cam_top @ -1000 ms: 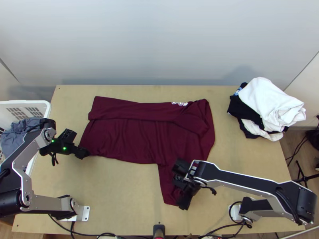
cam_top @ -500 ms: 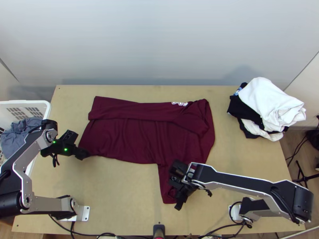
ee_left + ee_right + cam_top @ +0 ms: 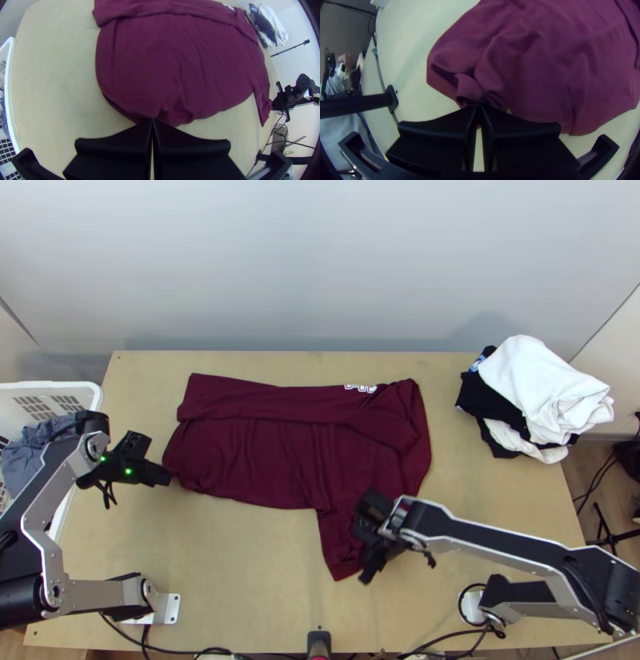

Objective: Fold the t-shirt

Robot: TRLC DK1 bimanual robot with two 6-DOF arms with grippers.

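1. Since the earlier frames, the left tool (image 3: 152, 122) has drawn its corner of the t-shirt (image 3: 272, 452) slightly inward, rounding that end; the right tool (image 3: 480, 109) has moved a little away from the near edge, bringing the sleeve (image 3: 336, 540) with it.
2. Left tool: fingers closed together, pinching the near hem corner. Right tool: fingers closed on a bunched bit of sleeve.
3. The t-shirt lies on the bench (image 3: 216, 580), stretching between the tools and beyond them.
4. Done: the far side is turned over in a long folded strip (image 3: 256, 398), well beyond both tools. The body is otherwise spread, lightly creased.
5. Left, as I judge it: turn the near side and sleeve over the body, then fold across. Perhaps under halfway; the sleeve could bunch.
6. Writing: white lettering (image 3: 360, 388) shows at the strip's far edge, straight beyond the right tool, partly hidden by the fold.
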